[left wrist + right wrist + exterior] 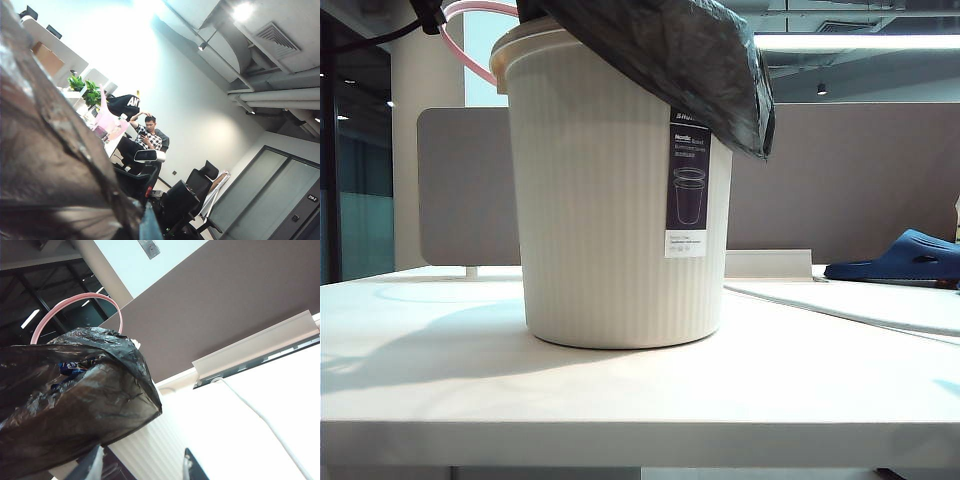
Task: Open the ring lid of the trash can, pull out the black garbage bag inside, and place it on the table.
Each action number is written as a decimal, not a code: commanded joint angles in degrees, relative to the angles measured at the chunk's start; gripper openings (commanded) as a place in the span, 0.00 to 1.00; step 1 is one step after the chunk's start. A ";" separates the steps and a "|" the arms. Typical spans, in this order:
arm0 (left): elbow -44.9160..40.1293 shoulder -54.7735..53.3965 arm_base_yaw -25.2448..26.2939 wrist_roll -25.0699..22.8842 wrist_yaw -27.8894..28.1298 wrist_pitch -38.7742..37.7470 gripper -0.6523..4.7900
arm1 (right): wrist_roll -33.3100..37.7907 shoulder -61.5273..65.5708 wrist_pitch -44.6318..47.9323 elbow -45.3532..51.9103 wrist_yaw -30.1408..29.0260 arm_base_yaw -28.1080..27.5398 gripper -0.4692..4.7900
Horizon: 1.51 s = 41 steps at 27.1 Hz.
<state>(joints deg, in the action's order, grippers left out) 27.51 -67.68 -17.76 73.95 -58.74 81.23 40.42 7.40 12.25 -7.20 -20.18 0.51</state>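
- I am working in an open office, at a white table [620,400] backed by a grey partition panel [850,180].
- From my left wrist I see black swivel chairs [200,185] and a seated man [147,137] looking at his phone.
- To the left of him in view stand white desks [60,55] with green plants [85,90].
- Overhead run bare ducts [280,95], a ceiling vent [277,37] and strip lights [855,42].
- A glazed door [270,200] bears a room-number plate [312,198].
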 commanded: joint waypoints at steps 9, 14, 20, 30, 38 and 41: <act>0.09 0.15 -0.04 -1.81 1.05 1.33 0.11 | -3.48 11.17 6.45 -5.53 0.11 3.89 0.48; 0.09 0.15 -0.04 -2.78 1.05 0.24 0.11 | -4.04 18.03 12.15 -6.82 3.37 9.97 0.48; 0.09 0.15 -0.04 -3.06 1.05 0.24 0.11 | -4.13 28.06 22.53 -6.82 10.19 20.83 0.48; 0.09 0.13 -0.04 -3.06 0.87 0.24 0.11 | -2.69 44.30 39.08 -6.82 16.31 33.46 0.49; 0.09 0.13 -0.04 -3.54 0.90 0.11 0.11 | 4.96 54.49 51.30 -6.82 16.63 35.91 0.55; 0.09 0.11 -0.04 -3.69 0.90 0.02 0.11 | 7.82 58.31 56.17 -6.84 16.61 37.27 0.56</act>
<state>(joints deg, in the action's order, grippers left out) 27.51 -67.72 -17.76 70.65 -57.89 80.75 46.70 65.01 65.32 -13.82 -3.64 37.63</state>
